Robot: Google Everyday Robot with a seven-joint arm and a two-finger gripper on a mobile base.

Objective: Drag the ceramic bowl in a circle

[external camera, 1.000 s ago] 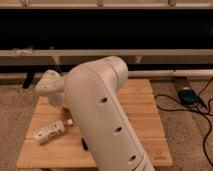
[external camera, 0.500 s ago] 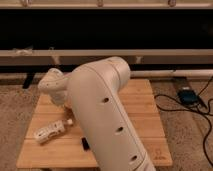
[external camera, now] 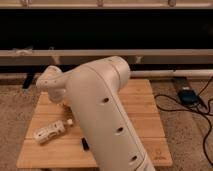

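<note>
Reaches down over the left part of the table (external camera: 145,107) with the arm (external camera: 102,115). Holds the gripper closed, hidden under the wrist (external camera: 50,82). Shows only an orange edge of the bowl (external camera: 65,106) there, just behind the lying bottle (external camera: 50,131); cannot tell if gripped.

One camera looks steeply down from close behind the arm (external camera: 107,120), facing the wooden table (external camera: 145,102) and the dark wall (external camera: 100,30) beyond. From here the gripper hides behind the arm, over the table's left.
</note>
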